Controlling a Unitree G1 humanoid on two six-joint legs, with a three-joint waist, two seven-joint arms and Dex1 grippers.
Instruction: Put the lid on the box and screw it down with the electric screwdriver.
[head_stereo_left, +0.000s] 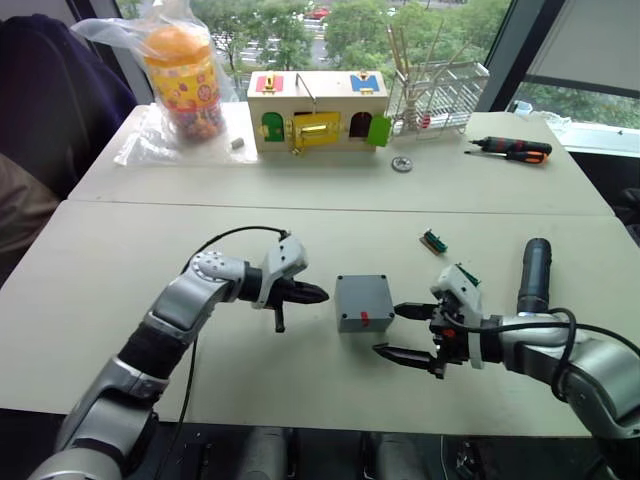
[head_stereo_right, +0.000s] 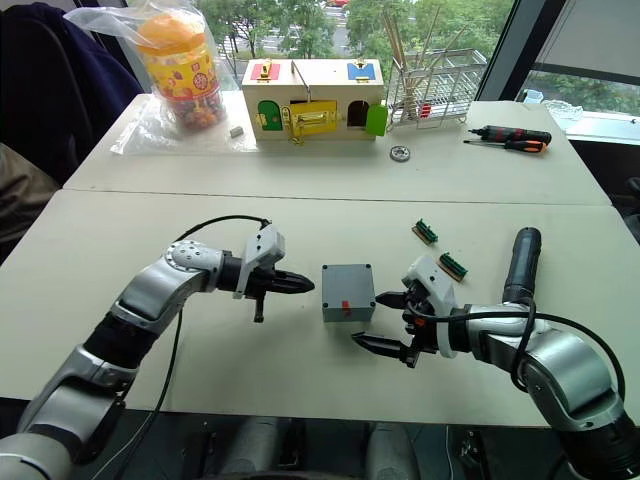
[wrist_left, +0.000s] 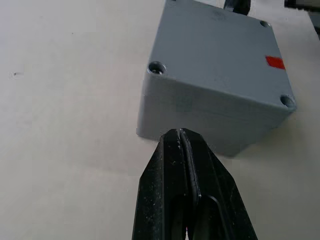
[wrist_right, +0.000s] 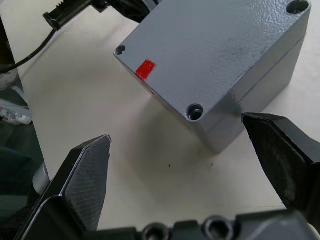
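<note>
- The lid (wrist_right: 220, 55) already sits on the box (head_stereo_left: 362, 303); a seam line runs round the grey body just under the top, and the corner holes look empty, so I judge the covering step done and the screwing not yet begun
- The closed box stands near the middle of the front surface (head_stereo_left: 120, 260), between the two arms, with a small red mark on its top
- The left end effector (head_stereo_left: 305, 293) is pinched together with nothing in it, its tip just beside the box's left side; from the wrist view it points at the lower edge of that wall
- The right end effector (head_stereo_left: 402, 330) is spread wide and empty, one finger near the box's right side and the other lower down toward the front edge of the surface; the near corner of the box lies between the fingers (wrist_right: 85, 175) without touching either
- The electric screwdriver (head_stereo_left: 534, 274) lies flat on the surface to the right of the box, beyond the right forearm, untouched
- Next, as I judge it, both end effectors have to push at the box and turn it on the surface, so its red mark comes to face the left one
- Two small green parts (head_stereo_right: 426, 232) lie behind the box; whether they are screws I cannot tell
</note>
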